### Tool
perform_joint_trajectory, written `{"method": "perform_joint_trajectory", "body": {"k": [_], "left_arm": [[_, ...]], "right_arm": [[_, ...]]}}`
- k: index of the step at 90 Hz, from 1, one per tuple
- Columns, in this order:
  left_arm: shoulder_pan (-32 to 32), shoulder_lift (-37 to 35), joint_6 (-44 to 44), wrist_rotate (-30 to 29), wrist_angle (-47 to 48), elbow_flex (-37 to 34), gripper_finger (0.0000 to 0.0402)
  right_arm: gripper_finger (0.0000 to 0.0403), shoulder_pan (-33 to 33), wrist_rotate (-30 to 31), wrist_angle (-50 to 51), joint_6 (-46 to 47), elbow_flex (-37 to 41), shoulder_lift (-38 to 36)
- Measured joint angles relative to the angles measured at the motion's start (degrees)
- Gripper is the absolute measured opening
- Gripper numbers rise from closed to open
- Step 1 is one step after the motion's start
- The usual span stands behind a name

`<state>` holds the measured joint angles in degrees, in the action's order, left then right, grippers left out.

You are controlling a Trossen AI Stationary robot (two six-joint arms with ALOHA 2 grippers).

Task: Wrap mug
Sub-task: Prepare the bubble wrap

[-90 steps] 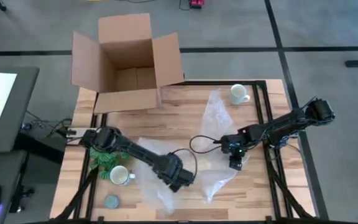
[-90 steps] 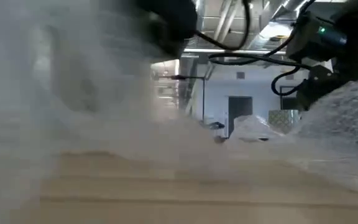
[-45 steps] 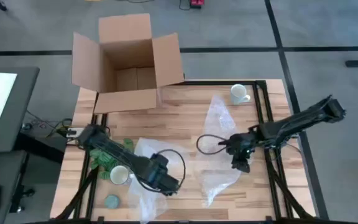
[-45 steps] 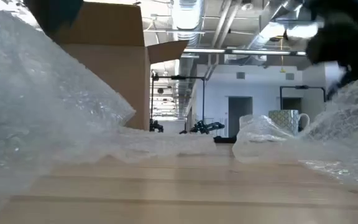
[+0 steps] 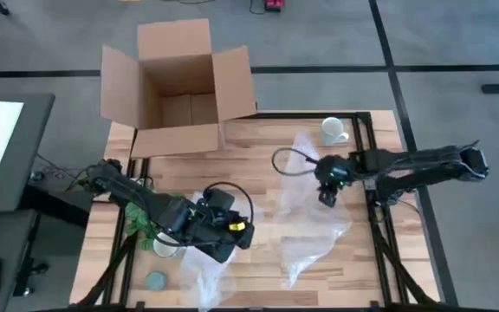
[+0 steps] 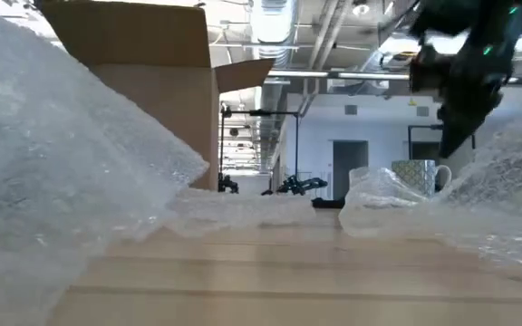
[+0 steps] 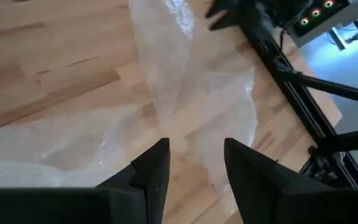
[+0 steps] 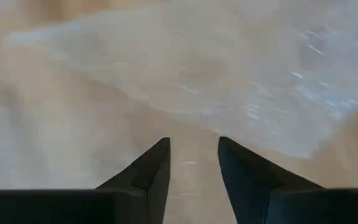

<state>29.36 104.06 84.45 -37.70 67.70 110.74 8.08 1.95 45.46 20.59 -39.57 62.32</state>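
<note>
Since half a second ago the right gripper [image 5: 327,192] has moved toward the far side of the table [image 5: 258,147], nearer the mug [image 5: 333,131], while the left gripper [image 5: 230,238] has shifted little, over the near-left plastic. The mug stands upright at the far right edge, beside the bubble wrap [image 5: 310,217]. Both grippers' fingers [image 7: 151,168] are parted, holding nothing. A second mug [image 5: 165,245] seems mostly hidden under the left arm. The cardboard box [image 5: 178,82] sits open at the far left.
</note>
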Motion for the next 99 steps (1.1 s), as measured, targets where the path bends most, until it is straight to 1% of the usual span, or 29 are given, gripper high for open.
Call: {"method": "perform_joint_trajectory", "body": {"k": [15,21,27,34,40,46,51,62,66,86,93,99], "left_arm": [[0.0,1.2,0.0,1.2,-1.0,0.0,0.0132],[0.1,1.5,0.0,1.2,-2.2,0.0,0.0132],[0.1,1.9,0.0,0.9,-3.5,0.0,0.0132],[0.1,2.5,-0.6,1.0,-4.6,0.0,0.0132],[0.1,2.8,-0.7,1.0,-5.9,0.0,0.0132],[0.1,2.9,-0.7,1.3,-6.5,0.0,0.0132],[0.1,2.9,-0.9,1.3,-7.3,0.0,0.0132],[0.1,2.9,-2.2,1.3,-7.3,0.0,0.0132],[0.0,2.9,-2.7,1.3,-7.3,0.0,0.0132],[0.0,2.9,-3.2,1.2,-7.2,0.0,0.0132],[0.0,2.9,-3.5,1.2,-7.2,0.0,0.0132],[0.0,2.9,-3.5,1.2,-7.2,0.0,0.0132]], "right_arm": [[0.0213,8.4,-0.7,-1.4,-0.1,0.0,8.3],[0.0235,11.1,-2.9,-3.6,-0.1,0.0,11.4],[0.0247,13.0,-5.6,-6.7,0.3,0.0,14.2],[0.0246,13.9,-6.7,-9.8,1.8,0.0,17.0],[0.0231,13.7,-6.8,-12.1,2.7,0.0,18.7],[0.0197,13.0,-6.9,-12.9,2.9,-0.2,19.8],[0.0159,12.3,-6.9,-13.4,3.0,-0.9,20.1],[0.0045,10.8,-7.7,-14.3,3.0,-3.0,19.7],[0.0019,10.5,-8.1,-14.5,3.0,-4.1,19.0],[0.0003,10.4,-8.2,-13.4,4.3,-9.7,12.5],[0.0002,12.0,-8.2,-10.3,4.6,-10.7,10.7],[0.0013,14.0,-8.2,-6.6,3.7,-10.8,10.4]]}}
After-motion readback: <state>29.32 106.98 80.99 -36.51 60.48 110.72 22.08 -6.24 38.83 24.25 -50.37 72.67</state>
